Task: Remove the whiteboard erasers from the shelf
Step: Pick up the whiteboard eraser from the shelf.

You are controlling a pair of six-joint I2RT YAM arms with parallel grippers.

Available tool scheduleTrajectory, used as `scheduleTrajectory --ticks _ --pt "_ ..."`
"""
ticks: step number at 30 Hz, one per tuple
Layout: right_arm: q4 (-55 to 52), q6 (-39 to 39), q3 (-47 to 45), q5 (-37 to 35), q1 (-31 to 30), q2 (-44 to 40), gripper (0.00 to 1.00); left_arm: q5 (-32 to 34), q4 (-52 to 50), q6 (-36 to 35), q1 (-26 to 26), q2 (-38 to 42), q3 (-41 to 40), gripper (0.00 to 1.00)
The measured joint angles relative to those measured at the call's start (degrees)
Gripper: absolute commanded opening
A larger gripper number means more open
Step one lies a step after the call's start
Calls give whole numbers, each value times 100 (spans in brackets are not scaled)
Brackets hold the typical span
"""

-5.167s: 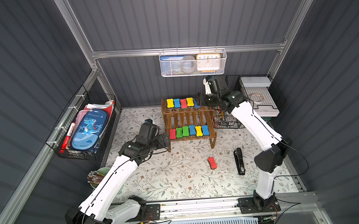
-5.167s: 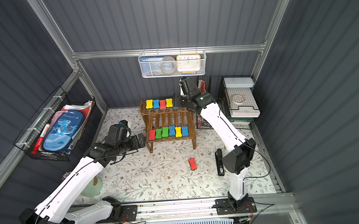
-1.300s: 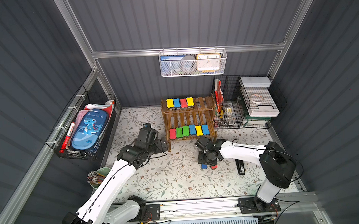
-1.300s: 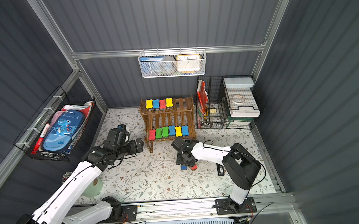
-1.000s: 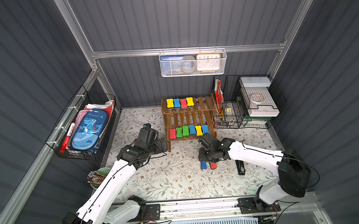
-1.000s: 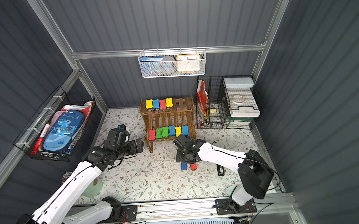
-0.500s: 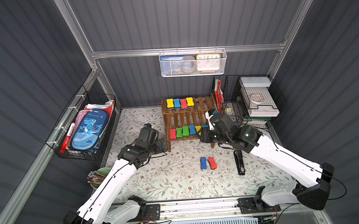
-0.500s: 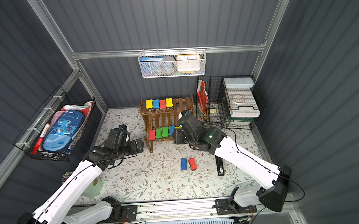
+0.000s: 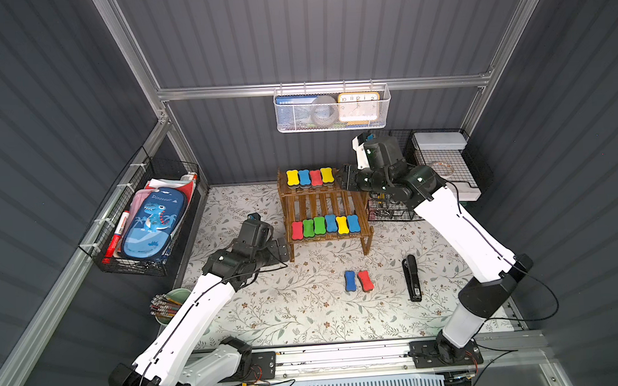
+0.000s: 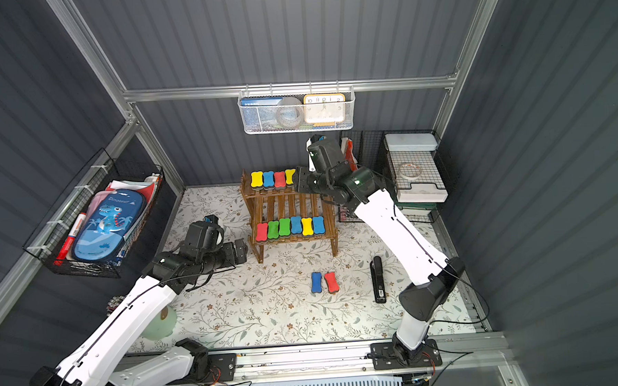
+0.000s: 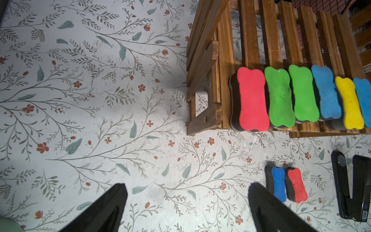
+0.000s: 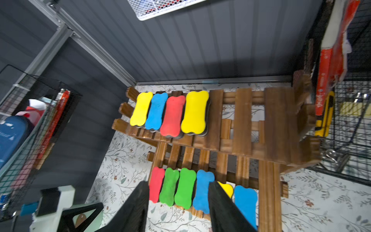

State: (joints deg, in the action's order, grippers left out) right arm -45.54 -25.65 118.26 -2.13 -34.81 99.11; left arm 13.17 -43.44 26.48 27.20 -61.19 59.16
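The wooden shelf holds several whiteboard erasers: a row on the top tier and a longer row on the lower tier. On the mat in front lie a blue eraser and a red eraser, side by side. My right gripper hovers over the bare right part of the top tier, just right of the yellow eraser. It is open and holds nothing. My left gripper hovers well above the mat, left of the shelf's front left leg, wide open and empty.
A black stapler lies on the mat right of the two loose erasers. The black wire-grid organiser stands against the shelf's right side. A wire basket with a pencil case hangs on the left wall. A white mesh basket hangs above.
My right arm let go of the blue eraser beside the red one on the mat, then rose and swung back over the shelf's top tier. The left arm has barely moved.
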Motion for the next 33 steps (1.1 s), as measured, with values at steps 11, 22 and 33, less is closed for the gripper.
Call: scheduleTrajectory --ticks 11,22,33 --pt "-28 197 -101 70 192 155 56 52 -210 0 0 48 236 99" --pt "39 63 686 -122 -173 1185 59 -118 -769 -203 0 533 262 99" --pt "-413 149 1759 -1029 -302 1958 59 -216 -1137 -470 0 940 295 99"
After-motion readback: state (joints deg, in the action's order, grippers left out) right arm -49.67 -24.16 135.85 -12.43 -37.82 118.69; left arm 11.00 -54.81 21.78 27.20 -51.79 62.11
